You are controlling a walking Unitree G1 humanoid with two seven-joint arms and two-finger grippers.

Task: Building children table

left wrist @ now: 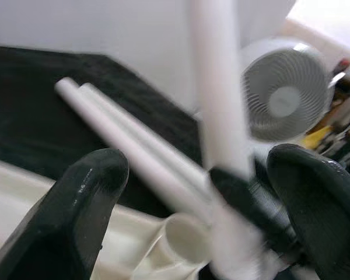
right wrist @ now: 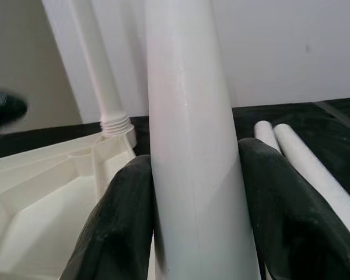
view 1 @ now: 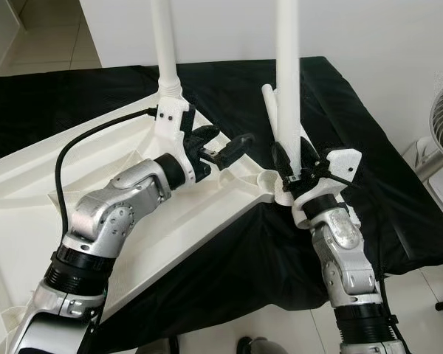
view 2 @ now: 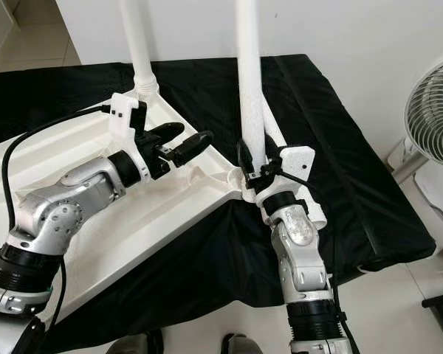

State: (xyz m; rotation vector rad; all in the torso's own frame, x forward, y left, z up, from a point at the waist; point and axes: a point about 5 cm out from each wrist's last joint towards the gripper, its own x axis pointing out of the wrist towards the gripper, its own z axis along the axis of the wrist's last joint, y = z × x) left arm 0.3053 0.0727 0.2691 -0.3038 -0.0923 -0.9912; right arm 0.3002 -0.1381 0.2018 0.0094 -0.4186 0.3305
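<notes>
Upside-down white plastic tabletop (view 1: pixel 29 221) lies on a black cloth (view 1: pixel 369 169) with its ribbed underside up. One leg (view 1: pixel 165 44) is already standing in the far corner socket.

Step in hand looks like seating the second leg (view 2: pixel 249 81) into the near-right corner socket (view 2: pixel 232 179). Right gripper (view 2: pixel 260 164) is pinched on that leg low down, one black finger (right wrist: pixel 119 221) pressed against each side, with the leg upright. Left gripper (view 2: pixel 179 143) hovers over the tabletop near the same corner, fingers spread, holding nothing.

Two spare legs (left wrist: pixel 122 137) lie side by side on the cloth behind the held one.

Next move, my guess: keep the leg vertical, twist or push until it bottoms out; the left could grip the leg too. Can't tell if the threads are engaged.

Legs are smooth, white and tapered.
</notes>
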